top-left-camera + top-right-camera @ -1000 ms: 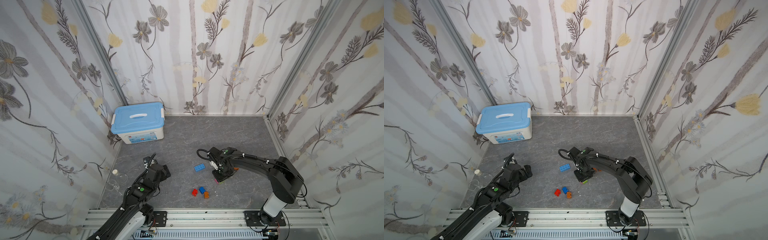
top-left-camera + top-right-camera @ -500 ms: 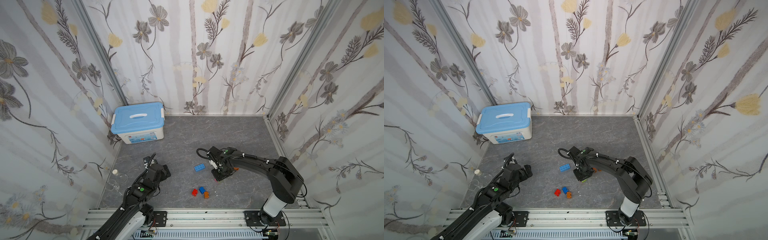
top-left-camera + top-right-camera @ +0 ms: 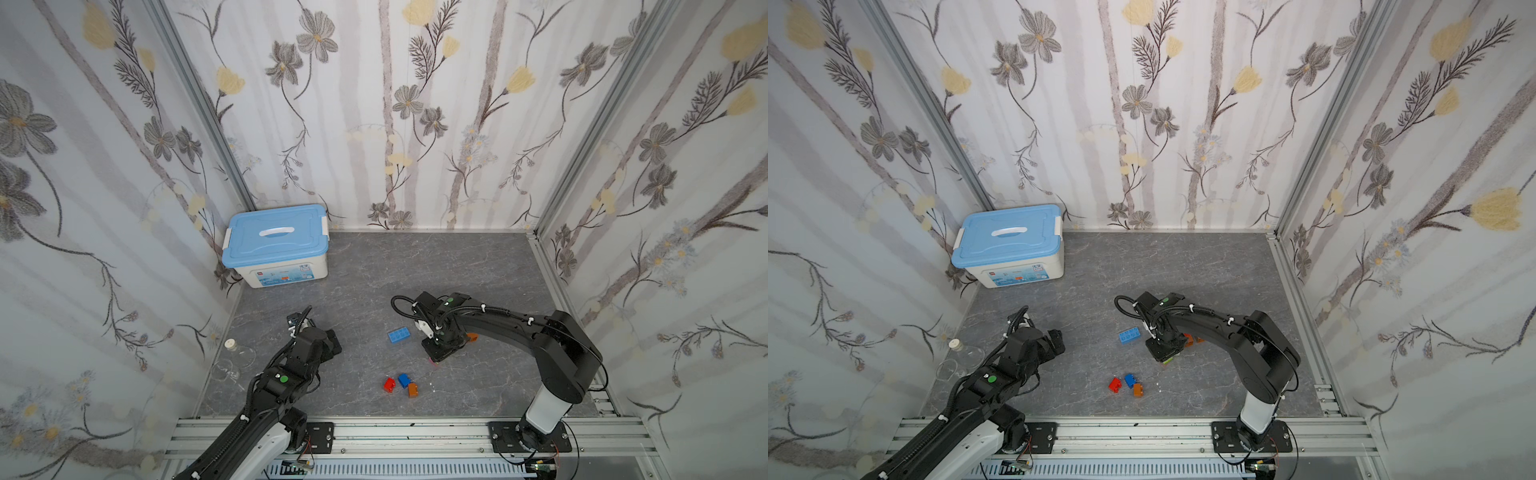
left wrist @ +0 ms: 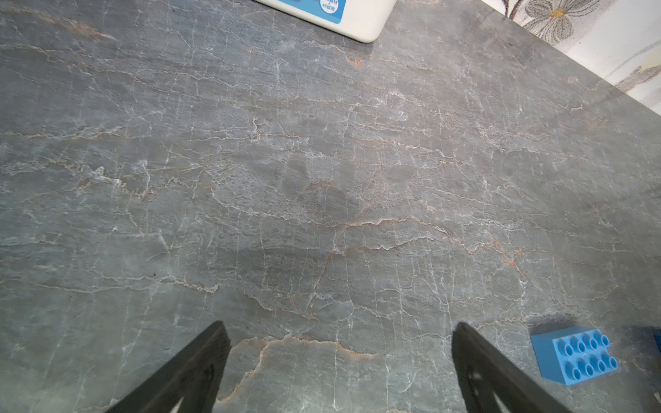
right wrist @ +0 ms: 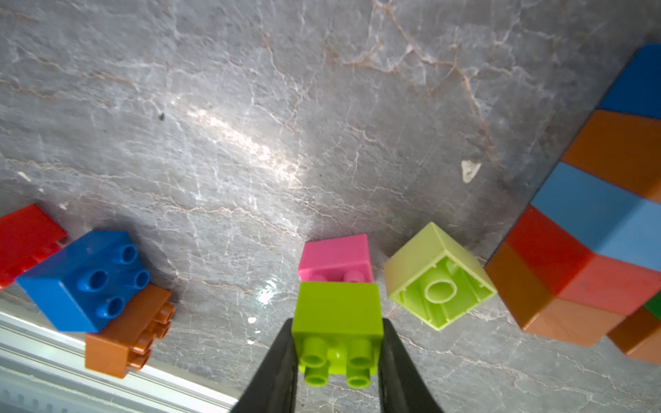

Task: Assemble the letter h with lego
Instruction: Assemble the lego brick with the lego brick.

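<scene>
Right gripper point(image 5: 338, 329): clamped on lime brick point(image 5: 336, 311), just beside pink brick point(image 5: 334, 255). Left gripper point(image 4: 339, 325): jaws spread wide, holding nothing.

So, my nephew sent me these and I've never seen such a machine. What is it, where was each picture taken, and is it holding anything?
It is two robot arms, each ending in a two-fingered gripper. Two pictures look down on the table; two come from wrist cameras. There lie a long blue toy brick, a red brick, an orange brick, plus a lidded storage box. The right gripper is shut on a lime brick; the left gripper is open, empty.
</scene>
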{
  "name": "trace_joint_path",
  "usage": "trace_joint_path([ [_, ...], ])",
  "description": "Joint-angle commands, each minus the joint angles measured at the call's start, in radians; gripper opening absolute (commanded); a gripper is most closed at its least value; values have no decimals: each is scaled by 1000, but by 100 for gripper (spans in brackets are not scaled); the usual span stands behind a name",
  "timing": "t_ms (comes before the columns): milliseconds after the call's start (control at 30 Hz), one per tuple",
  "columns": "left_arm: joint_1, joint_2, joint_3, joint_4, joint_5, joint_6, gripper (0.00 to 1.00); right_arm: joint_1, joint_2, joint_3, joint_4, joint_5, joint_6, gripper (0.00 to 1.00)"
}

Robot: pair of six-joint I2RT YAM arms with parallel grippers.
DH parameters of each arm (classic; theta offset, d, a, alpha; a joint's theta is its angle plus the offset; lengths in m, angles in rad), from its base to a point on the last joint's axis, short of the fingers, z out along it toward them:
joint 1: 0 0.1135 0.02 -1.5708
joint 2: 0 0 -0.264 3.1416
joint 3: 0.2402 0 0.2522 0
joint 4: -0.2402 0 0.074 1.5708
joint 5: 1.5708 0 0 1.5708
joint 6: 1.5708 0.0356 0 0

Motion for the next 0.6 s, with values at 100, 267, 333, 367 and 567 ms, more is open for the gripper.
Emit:
trace_joint_path([
  [100, -1, 0, 4, 17, -4, 4, 100, 2, 50, -14, -7, -6, -39, 23],
  [267, 0, 0, 4, 16, -4, 5, 100, 3, 75, -12, 5, -19, -38, 22],
  [333, 0, 0, 4, 18, -4, 5, 100, 4, 79, -7, 7, -22, -39, 22],
  [367, 0, 0, 3, 18, -6, 5, 100, 4, 80, -1, 1, -23, -41, 22],
  [567, 0, 3, 4, 20, -6, 5, 100, 10, 112, 57, -63, -29, -72, 24],
])
